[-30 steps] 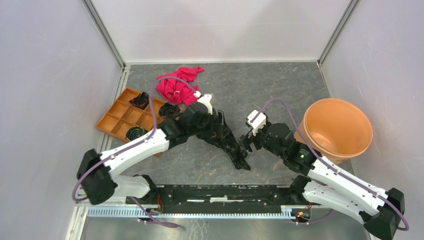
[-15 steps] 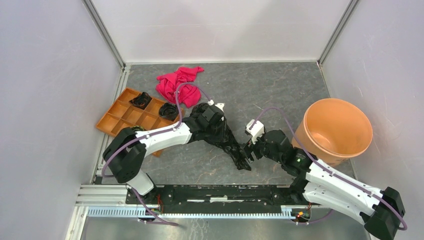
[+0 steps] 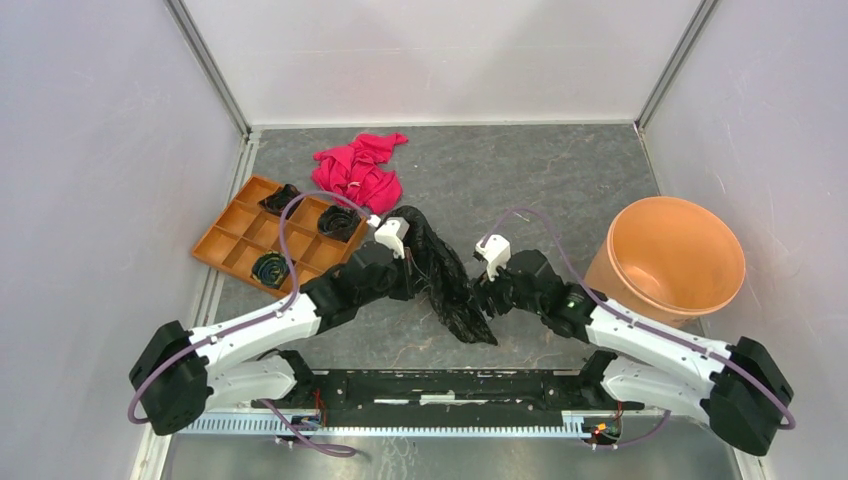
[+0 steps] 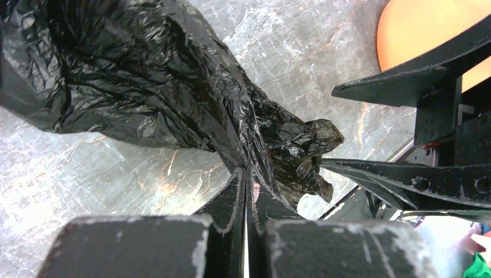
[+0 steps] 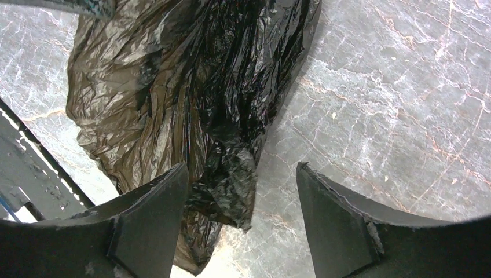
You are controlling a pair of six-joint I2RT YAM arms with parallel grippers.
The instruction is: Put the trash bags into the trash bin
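Begins at the left gripper (image 4: pixel 244 174): clenched tight, finger flat against finger, with a fold of the trash bag (image 4: pixel 145 75) nipped in the seam between them. Fans out beyond those tips into a broad, creased, shiny black sheet over the grey marbled table (image 3: pixel 560 180). Narrows beside the pinch into a twisted, knotted end.

Across from it, at the right gripper (image 5: pixel 240 174): spread wide and gripping nothing, one finger on each side of that twisted end of the bag. Looks brownish and see-through in the right wrist view where the light passes through the film. Cannot tell whether either finger touches the plastic.

From overhead, shows as a long black strip between the two arms, running from beside the left wrist down toward the near edge of the table. Lies wholly outside the trash bin (image 3: pixel 675 265).

Well apart to the right, close to the right wall: that terracotta bucket, wide round mouth facing up.

Farther out on the left: a flat orange tray (image 3: pixel 240 230) with square compartments, three small black lumps (image 3: pixel 338 222) in separate compartments, too small to tell what they are. Just behind the tray, toward the back wall: a crumpled pink-red cloth (image 3: pixel 358 172).
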